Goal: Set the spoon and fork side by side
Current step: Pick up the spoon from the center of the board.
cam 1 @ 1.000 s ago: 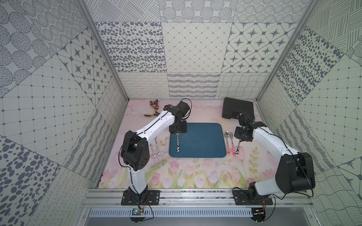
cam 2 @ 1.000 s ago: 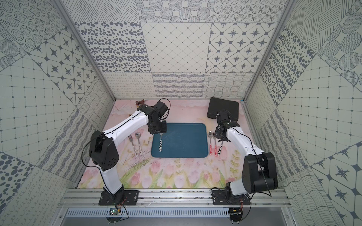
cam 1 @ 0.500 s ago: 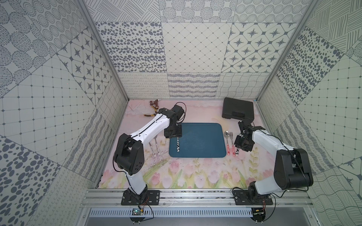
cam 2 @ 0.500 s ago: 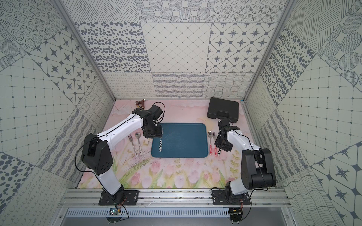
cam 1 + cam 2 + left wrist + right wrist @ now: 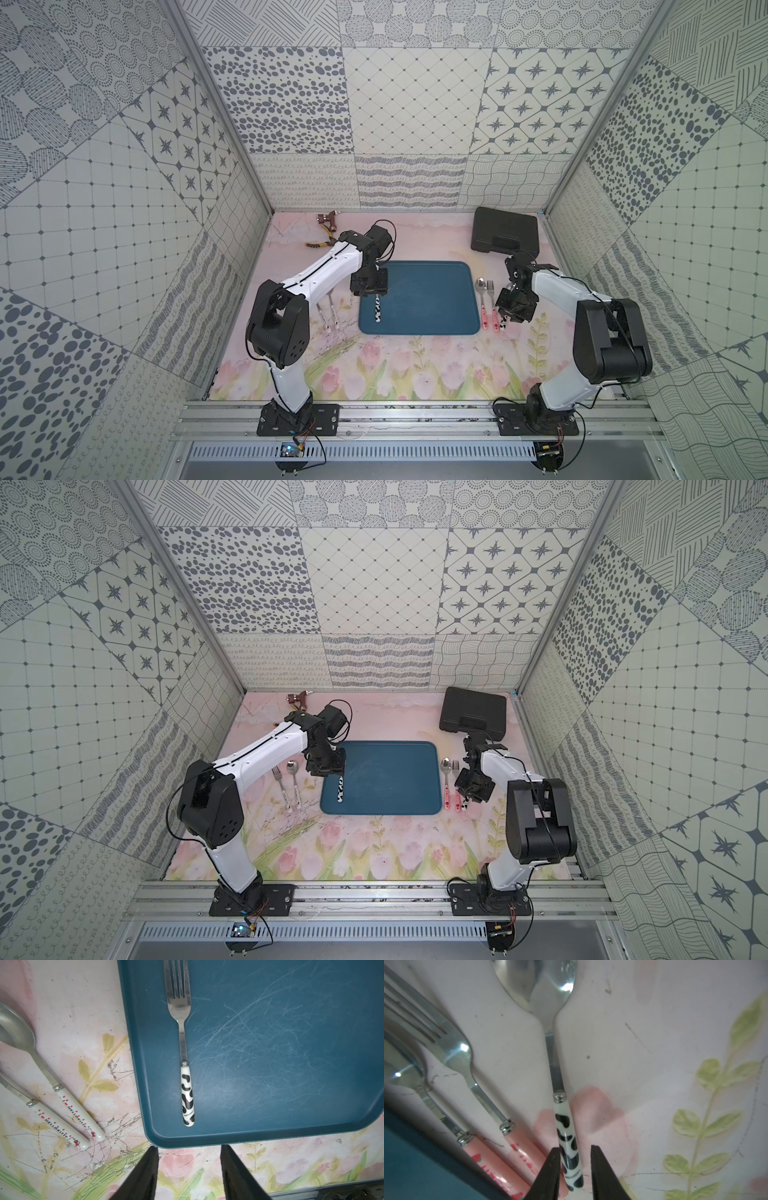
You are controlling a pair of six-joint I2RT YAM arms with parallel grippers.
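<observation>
Straddling the black-and-white cow-patterned handle of the steel spoon (image 5: 557, 1076), the right claw (image 5: 574, 1148) stands partly open with nothing clamped. One finger (image 5: 548, 1174) sits close against the handle and the other stands clear of it. The spoon lies flat on the floral mat (image 5: 654, 1043), its bowl pointing away from the claw's tips. A pink-handled fork (image 5: 483, 1095) lies just beside the near finger.

The matching cow-handled steel fork (image 5: 182, 1043) lies flat inside the scratched blue plastic tray (image 5: 270, 1043), below and ahead of the left claw (image 5: 189, 1147). That claw hangs over it with its jaws wide and empty.

Both pieces look light and rigid. The glossy, rounded handle is probably slippery and sits low on the mat, so the fingers likely need to reach right down to the surface. The best hold seems to be across the handle near its metal collar, because the steel bowl probably outweighs the handle. A pinch at the tail end could let the spoon pivot or droop. Whether the handle is ceramic or plastic I cannot tell, so a gentle set-down is prudent.
</observation>
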